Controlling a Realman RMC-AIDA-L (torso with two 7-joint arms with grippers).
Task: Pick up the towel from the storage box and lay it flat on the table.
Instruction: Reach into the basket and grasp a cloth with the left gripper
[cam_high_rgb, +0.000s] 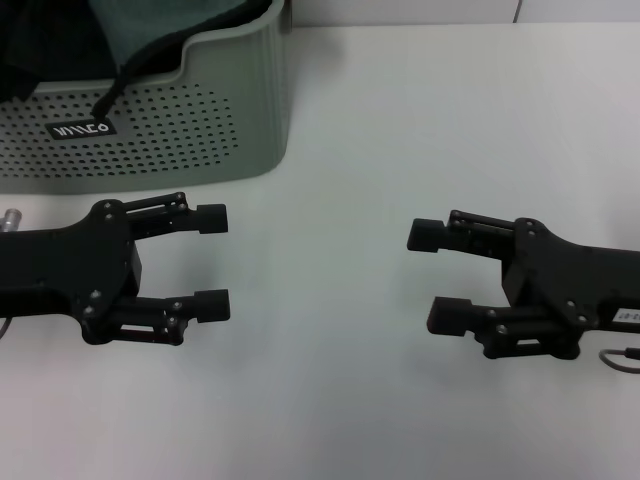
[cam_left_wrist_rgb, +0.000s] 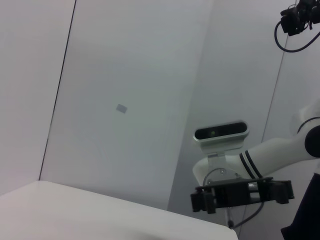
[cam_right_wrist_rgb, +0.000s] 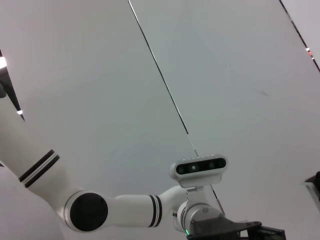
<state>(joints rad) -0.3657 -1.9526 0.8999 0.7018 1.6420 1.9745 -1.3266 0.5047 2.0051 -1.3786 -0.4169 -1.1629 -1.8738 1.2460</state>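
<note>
the pale green storage box (cam_high_rgb: 200, 120) sits at the far left of the white table (cam_high_rgb: 400, 130), its plastic wall dotted with rows of small round holes and carrying a small black label (cam_high_rgb: 83, 129) with white lettering. its rim dips in a smooth curve at the front, and the dark green towel (cam_high_rgb: 160, 25) lies bunched inside, a soft, slightly fuzzy cloth with black edge binding that trails over the rim as a thin strap hanging down the outside wall. some plain black fabric (cam_high_rgb: 45, 50) is heaped in the box to the left of the towel. nearer to me, both arms hover well above the bare tabletop, pointing at each other across an open stretch of smooth white surface. the left gripper (cam_high_rgb: 212, 262) is just in front of the box, its two black rubbery fingers spread wide with nothing between them. the right gripper (cam_high_rgb: 437, 275) is well apart from the box on the other side, fingers likewise parted and empty. a small metal knob pokes out beside the left arm's body, and a grey cable loop (cam_high_rgb: 618, 359) shows by the right one. nothing stands between either gripper and the box. from the left wrist, the other arm's white jointed links and its wrist camera (cam_left_wrist_rgb: 221, 132) show against a plain grey wall.
</note>
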